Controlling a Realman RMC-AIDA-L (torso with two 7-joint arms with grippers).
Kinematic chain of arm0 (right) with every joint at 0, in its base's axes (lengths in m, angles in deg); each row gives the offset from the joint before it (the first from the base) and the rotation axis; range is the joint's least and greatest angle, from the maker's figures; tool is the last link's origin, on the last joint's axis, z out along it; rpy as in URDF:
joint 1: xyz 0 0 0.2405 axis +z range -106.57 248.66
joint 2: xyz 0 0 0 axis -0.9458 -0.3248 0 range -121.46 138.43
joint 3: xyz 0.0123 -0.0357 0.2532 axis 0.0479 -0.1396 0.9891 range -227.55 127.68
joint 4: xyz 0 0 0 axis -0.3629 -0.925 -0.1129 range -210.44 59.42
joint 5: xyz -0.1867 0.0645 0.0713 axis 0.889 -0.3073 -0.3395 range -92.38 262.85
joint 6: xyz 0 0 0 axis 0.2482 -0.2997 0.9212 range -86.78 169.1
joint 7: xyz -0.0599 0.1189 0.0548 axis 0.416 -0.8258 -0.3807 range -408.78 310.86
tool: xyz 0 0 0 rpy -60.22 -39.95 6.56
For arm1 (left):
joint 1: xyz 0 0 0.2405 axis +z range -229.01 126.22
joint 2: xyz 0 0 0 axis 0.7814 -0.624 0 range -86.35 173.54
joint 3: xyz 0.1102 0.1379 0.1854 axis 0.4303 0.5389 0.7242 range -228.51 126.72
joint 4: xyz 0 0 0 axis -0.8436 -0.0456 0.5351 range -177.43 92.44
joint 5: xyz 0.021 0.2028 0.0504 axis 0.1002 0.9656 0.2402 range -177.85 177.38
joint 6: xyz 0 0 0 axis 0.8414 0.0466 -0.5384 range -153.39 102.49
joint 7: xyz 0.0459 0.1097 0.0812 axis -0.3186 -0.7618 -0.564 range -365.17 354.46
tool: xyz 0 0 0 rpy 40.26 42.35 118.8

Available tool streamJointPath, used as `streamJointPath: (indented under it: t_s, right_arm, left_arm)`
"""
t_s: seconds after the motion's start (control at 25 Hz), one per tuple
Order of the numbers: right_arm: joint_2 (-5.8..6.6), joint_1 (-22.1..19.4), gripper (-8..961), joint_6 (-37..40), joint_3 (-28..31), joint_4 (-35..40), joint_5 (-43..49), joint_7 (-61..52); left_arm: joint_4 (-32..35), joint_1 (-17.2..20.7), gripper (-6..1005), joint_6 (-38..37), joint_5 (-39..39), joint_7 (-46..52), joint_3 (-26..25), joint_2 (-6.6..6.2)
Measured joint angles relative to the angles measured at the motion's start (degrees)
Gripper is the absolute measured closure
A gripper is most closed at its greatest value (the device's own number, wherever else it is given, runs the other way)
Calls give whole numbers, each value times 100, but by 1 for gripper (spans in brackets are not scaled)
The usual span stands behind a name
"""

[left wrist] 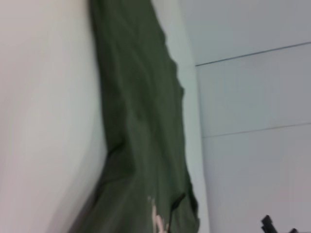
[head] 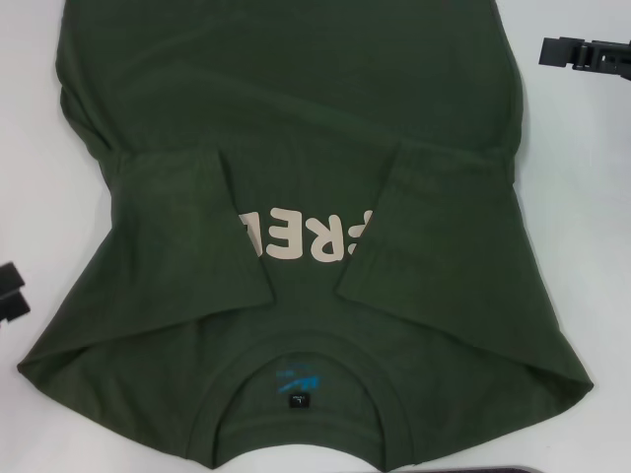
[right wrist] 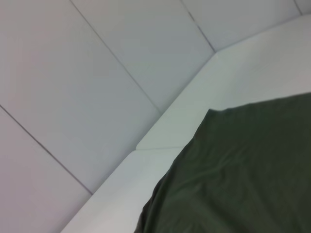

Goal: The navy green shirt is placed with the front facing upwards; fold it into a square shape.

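The navy green shirt (head: 296, 128) lies flat on the white table (head: 592, 246), collar and neck label (head: 298, 387) toward me. Both short sleeves are folded inward over the chest and cover the ends of the cream letters (head: 296, 236). My left gripper (head: 12, 289) is at the left edge of the head view, beside the shirt's shoulder and apart from the cloth. My right gripper (head: 582, 49) is at the far right, off the shirt's edge. The shirt also shows in the left wrist view (left wrist: 141, 145) and in the right wrist view (right wrist: 243, 170). Neither gripper holds anything that I can see.
White table surface (head: 30, 148) shows on both sides of the shirt. A dark strip (head: 503, 468) lies at the near edge. The right wrist view shows the table's edge (right wrist: 165, 136) and grey panelled walls (right wrist: 73, 87) beyond it.
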State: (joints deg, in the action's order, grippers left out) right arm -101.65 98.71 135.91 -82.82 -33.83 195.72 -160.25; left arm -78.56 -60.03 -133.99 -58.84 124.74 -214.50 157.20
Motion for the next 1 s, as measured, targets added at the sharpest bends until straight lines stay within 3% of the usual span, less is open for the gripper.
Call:
streamJointPath:
  t_s: [0.52,1.0]
  right_arm:
    - [-61,90,116,-185,64,-66,4,-430]
    - [-173,79,117,-278,63,-73,25,-414]
  left_arm:
    - [-153,57,447,21,805,357,0,-66]
    - [-190,65,448,292,1003,452,-31,-67]
